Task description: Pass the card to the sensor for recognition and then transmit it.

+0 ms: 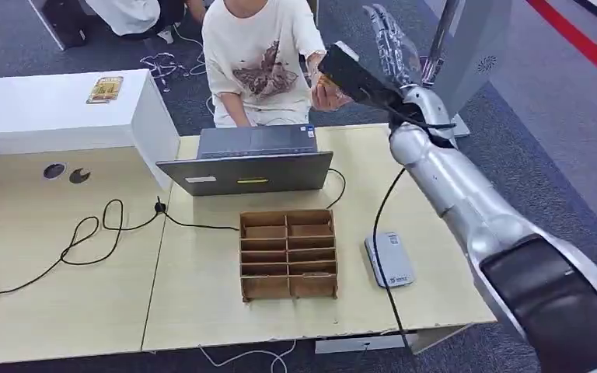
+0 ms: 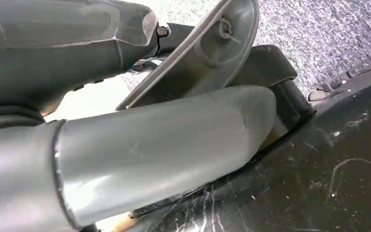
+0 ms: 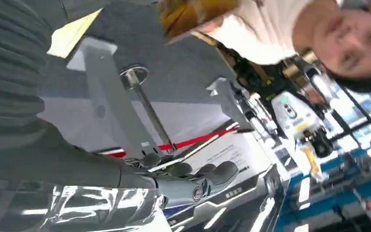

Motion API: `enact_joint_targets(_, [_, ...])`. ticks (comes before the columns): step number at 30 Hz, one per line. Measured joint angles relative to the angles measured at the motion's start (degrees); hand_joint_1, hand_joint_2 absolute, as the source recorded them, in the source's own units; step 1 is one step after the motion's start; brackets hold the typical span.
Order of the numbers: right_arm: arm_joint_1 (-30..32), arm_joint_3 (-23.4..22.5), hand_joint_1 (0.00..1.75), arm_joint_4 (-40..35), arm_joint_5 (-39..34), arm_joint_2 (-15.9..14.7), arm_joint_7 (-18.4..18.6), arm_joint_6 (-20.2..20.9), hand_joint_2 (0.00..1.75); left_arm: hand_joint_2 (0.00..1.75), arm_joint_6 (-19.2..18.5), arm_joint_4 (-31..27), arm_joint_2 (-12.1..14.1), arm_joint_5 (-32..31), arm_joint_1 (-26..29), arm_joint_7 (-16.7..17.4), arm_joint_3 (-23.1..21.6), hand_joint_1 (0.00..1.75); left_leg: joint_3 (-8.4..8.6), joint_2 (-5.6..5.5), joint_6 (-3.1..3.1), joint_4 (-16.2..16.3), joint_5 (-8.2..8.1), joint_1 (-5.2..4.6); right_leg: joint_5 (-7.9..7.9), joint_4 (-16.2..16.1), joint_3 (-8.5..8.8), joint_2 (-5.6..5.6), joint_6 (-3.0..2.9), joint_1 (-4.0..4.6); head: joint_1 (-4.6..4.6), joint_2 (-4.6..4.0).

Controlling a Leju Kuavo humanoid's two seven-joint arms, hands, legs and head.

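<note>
1. In the head view the right arm [image 1: 466, 202] rises from the lower right of the frame to the upper centre, and the right hand [image 1: 389, 47] is lifted well above the table [image 1: 78, 303] in front of a seated person [image 1: 256, 58].
2. The fingers [image 1: 392, 39] of the right hand are stretched upward and apart; nothing shows between them, so the hand is released.
3. In the right wrist view those fingers [image 3: 188, 171] lie side by side near the lower middle of the frame, with no object in them.
4. The person's hand [image 1: 328, 92] sits at the lower left of the robot's wrist in the upper centre of the head view. Whether it holds a card cannot be told; a yellow blur [image 3: 193, 14] shows at the top of the right wrist view.
5. A card-like item [image 1: 106, 88] lies on the white counter [image 1: 54, 109] in the upper left of the head view.
6. The grey sensor [image 1: 389, 259] lies flat on the table at the lower right of centre, just right of the wooden compartment box [image 1: 288, 254].
7. A laptop [image 1: 249, 162] stands above the box, with a black cable [image 1: 93, 233] looping to the left.
8. The left hand [image 2: 149, 150] fills the left wrist view up close; its state cannot be told.
</note>
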Motion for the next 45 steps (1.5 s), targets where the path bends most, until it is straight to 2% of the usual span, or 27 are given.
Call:
enact_joint_targets(4, [6.9, -6.8, 0.00, -8.7, -5.0, -1.1, -3.1, -0.9, 1.75, 0.00, 0.5, 0.0, -0.1, 0.9, 0.0, -0.1, 0.0, 0.00, -0.02, -0.03, 0.00, 0.0, -0.01, 0.00, 0.00, 0.0, -0.02, -0.01, 0.00, 0.00, 0.02, 0.00])
enact_joint_targets(7, [13.3, -11.8, 0.00, -16.2, -9.5, -2.1, -5.5, 0.4, 1.75, 0.00, 0.8, 0.0, -0.2, 1.5, 0.1, -0.2, 0.0, 0.00, -0.06, -0.08, 0.02, 0.0, -0.03, -0.01, -0.01, 0.0, -0.03, -0.04, 0.01, -0.01, 0.00, 0.00])
enact_joint_targets(14, [31.1, -23.9, 0.00, -32.7, -32.8, -6.6, -16.1, 12.6, 1.75, 0.00, 1.7, 0.0, -0.4, 3.1, 0.4, -0.9, 0.2, 0.00, -0.15, -0.22, 0.09, 0.0, -0.08, -0.01, -0.04, -0.1, -0.03, -0.24, 0.04, -0.01, 0.02, 0.00])
enact_joint_targets(17, [39.6, -28.5, 0.00, -38.8, -38.7, -8.6, -19.4, 17.5, 1.75, 0.00, 2.3, 0.0, -0.5, 4.0, 0.6, -1.0, 0.8, 0.00, -0.17, -0.23, 0.13, 0.0, -0.13, 0.00, -0.08, -0.2, -0.03, -0.25, 0.09, 0.00, 0.00, 0.00])
enact_joint_targets(21, [51.5, -33.6, 0.00, -46.5, -40.8, -9.9, -22.8, 21.6, 1.75, 0.00, 2.6, 0.0, -0.8, 4.9, 0.7, -0.9, 1.8, 0.00, -0.19, -0.20, 0.18, 0.0, -0.18, -0.01, -0.10, -0.2, -0.05, -0.23, 0.11, 0.00, -0.02, -0.02])
enact_joint_targets(26, [64.3, -36.0, 0.00, -55.4, -34.2, -10.2, -26.3, 22.9, 1.75, 0.00, 2.9, 0.0, -1.0, 5.2, 0.7, -0.4, 2.2, 0.00, -0.21, -0.14, 0.17, -0.1, -0.22, 0.00, -0.15, -0.2, -0.06, -0.18, 0.17, 0.00, 0.00, -0.02])
enact_joint_targets(30, [70.5, -35.4, 0.00, -61.4, -27.1, -10.2, -31.0, 19.5, 1.75, 0.00, 3.0, 0.0, -1.2, 5.4, 0.7, -0.3, 2.5, 0.00, -0.19, -0.11, 0.17, -0.1, -0.21, 0.00, -0.15, -0.2, -0.06, -0.16, 0.17, 0.00, 0.02, 0.00])
enact_joint_targets(36, [78.1, -31.6, 0.00, -68.9, -19.7, -10.1, -32.0, 9.0, 1.75, 0.00, 3.6, 0.0, -1.4, 6.1, 0.7, 0.1, 3.2, 0.00, -0.19, -0.11, 0.16, -0.1, -0.21, -0.01, -0.15, -0.2, -0.03, -0.16, 0.17, -0.01, 0.02, -0.02])
enact_joint_targets(40, [81.4, -25.5, 0.00, -71.1, -12.2, -10.5, -26.8, -2.2, 1.75, 0.00, 4.0, 0.0, -1.7, 6.3, 0.7, 0.6, 3.2, 0.00, -0.21, -0.08, 0.16, -0.1, -0.21, -0.01, -0.16, -0.2, -0.04, -0.12, 0.18, -0.01, 0.00, -0.02])
enact_joint_targets(42, [81.6, -20.4, 0.00, -71.0, -8.6, -12.2, -21.5, -7.4, 1.75, 0.00, 4.0, 0.0, -1.7, 6.1, 0.6, 1.0, 3.2, 0.00, -0.19, -0.04, 0.17, -0.1, -0.22, -0.01, -0.16, -0.2, -0.04, -0.09, 0.18, -0.01, 0.00, 0.00])
enact_joint_targets(45, [81.3, -13.5, 0.00, -70.4, -3.5, -15.2, -14.6, -12.4, 1.75, 0.00, 4.0, 0.0, -1.7, 5.6, 0.5, 1.6, 3.2, 0.00, -0.20, -0.06, 0.17, -0.1, -0.21, -0.01, -0.16, -0.2, -0.02, -0.10, 0.19, -0.01, 0.00, -0.02])
